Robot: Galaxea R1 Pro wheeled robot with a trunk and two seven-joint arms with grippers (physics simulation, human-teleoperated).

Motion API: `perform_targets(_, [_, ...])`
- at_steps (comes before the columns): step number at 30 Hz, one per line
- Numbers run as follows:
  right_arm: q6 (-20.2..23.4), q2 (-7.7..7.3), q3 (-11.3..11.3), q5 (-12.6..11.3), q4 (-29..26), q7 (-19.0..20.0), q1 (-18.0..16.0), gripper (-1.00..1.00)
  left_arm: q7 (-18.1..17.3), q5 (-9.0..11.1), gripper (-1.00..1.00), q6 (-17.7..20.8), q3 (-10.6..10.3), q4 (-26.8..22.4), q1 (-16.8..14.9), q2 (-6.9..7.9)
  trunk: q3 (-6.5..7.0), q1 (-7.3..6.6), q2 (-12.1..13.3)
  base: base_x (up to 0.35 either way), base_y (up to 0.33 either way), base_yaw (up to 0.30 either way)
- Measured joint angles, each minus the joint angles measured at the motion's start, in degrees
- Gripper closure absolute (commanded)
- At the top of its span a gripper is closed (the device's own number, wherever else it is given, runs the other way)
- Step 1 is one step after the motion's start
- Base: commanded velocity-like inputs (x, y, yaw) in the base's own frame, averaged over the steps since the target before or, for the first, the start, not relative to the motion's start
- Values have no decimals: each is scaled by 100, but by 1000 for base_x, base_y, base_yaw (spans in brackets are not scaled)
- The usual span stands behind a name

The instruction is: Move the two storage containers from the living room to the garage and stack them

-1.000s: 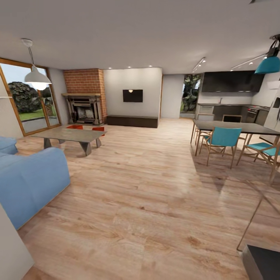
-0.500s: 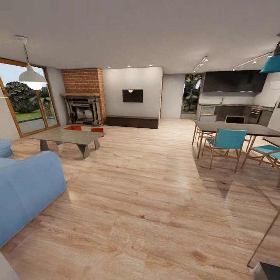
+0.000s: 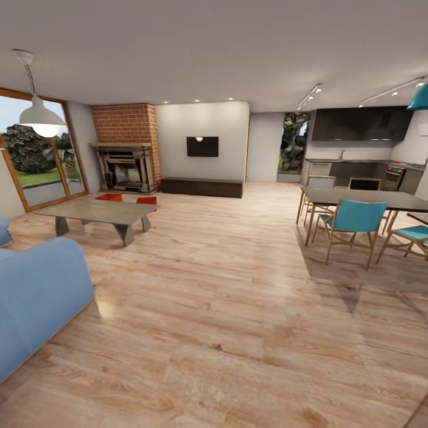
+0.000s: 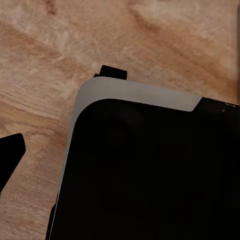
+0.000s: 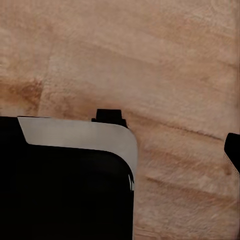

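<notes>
Head view: both storage containers [image 3: 109, 197] [image 3: 147, 200] are seen unmoved on the living room floor [image 3: 238, 309]; jaw state cannot be told.

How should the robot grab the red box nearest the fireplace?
Probably by its top rim, from above: the left storage container looks like an open-top bin on the wood floor, half hidden behind the coffee table. It is too far away to judge more.
</notes>
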Motion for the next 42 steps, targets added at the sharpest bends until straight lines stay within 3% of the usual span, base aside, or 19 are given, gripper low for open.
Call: perform_targets(42, [0, 5, 0, 5, 0, 0, 0, -100, -1, 16, -100, 0, 0, 0, 0, 0, 0, 0, 0, 324, 0, 0])
